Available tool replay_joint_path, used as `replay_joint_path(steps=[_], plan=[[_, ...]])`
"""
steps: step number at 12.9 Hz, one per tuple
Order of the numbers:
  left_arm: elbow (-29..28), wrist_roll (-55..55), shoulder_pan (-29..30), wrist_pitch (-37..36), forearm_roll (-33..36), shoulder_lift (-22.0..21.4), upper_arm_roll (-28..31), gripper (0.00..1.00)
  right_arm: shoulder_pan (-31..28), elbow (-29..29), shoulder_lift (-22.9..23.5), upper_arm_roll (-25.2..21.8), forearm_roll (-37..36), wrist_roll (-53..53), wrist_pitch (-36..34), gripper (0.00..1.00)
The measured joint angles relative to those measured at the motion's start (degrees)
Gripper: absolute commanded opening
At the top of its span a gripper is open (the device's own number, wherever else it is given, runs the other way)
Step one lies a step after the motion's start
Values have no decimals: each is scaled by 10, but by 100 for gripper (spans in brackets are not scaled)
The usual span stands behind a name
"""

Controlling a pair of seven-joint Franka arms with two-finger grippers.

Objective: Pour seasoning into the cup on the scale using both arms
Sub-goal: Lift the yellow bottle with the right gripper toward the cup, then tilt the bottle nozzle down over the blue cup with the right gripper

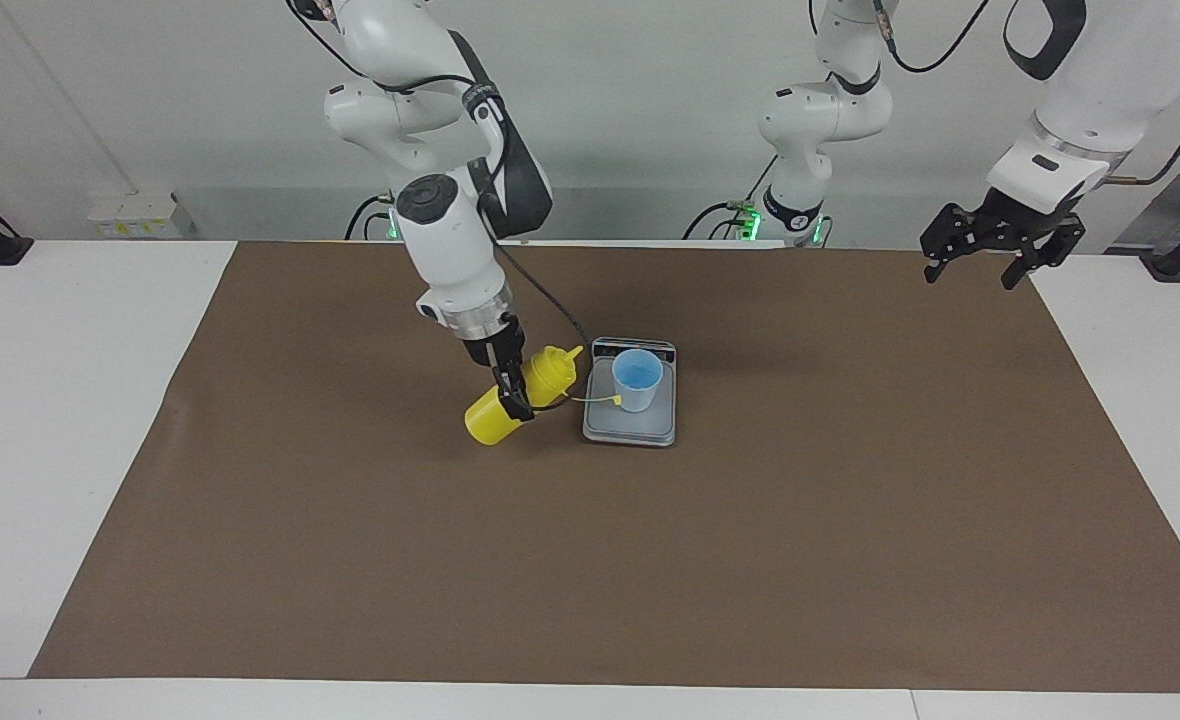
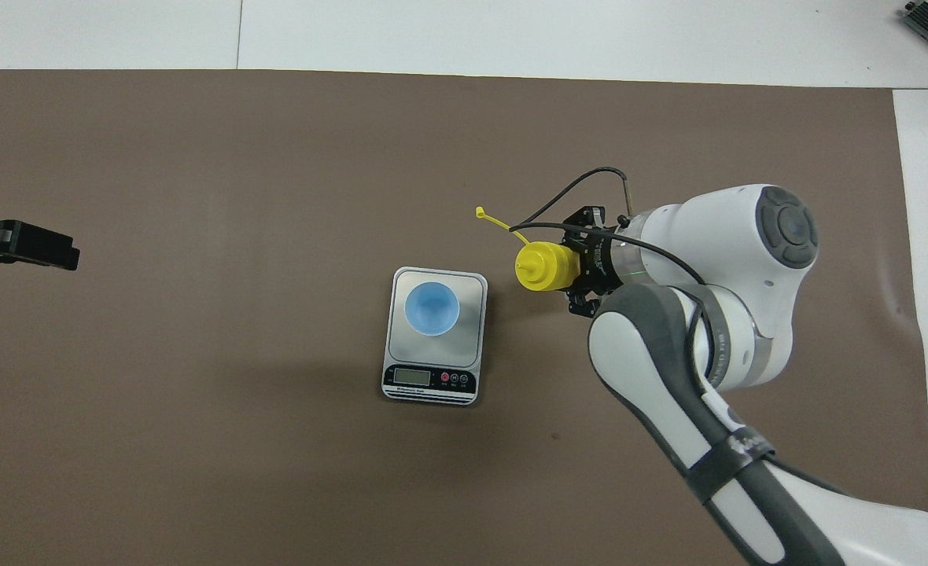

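Right claw clamped on tilted yellow squeeze bottle, lifted off brown mat, nozzle toward light blue cup at its 3 o'clock in the facing view, cup on kitchen scale mid-bench, left claw open, waiting over mat corner at left arm's end.

The right arm bends down from its base, wrist pointing downward, its hand clamped tight around what it carries, raised off the counter. The left arm waits aside, its hand hanging up high with fingers spread apart.
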Motion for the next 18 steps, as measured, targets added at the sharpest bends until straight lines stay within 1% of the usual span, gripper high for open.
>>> replay_joint_path(steps=[5,7,9,11,14,16,18], plan=[[-1,0,0,0,0,0,-1,100,36,5,6,0,-242,52,1,0],[-1,0,0,-1,0,0,-1,100,45,14,8,0,-311,81,2,0],[-1,0,0,-1,0,0,-1,100,55,31,11,0,-382,142,2,0],[-1,0,0,-1,0,0,-1,100,74,49,22,0,-467,218,2,0],[-1,0,0,-1,0,0,-1,100,101,70,54,0,-602,265,0,0],[-1,0,0,-2,0,0,-1,100,116,94,78,0,-663,288,-6,0],[-1,0,0,-2,0,0,-1,100,131,113,91,0,-697,307,-22,0]])
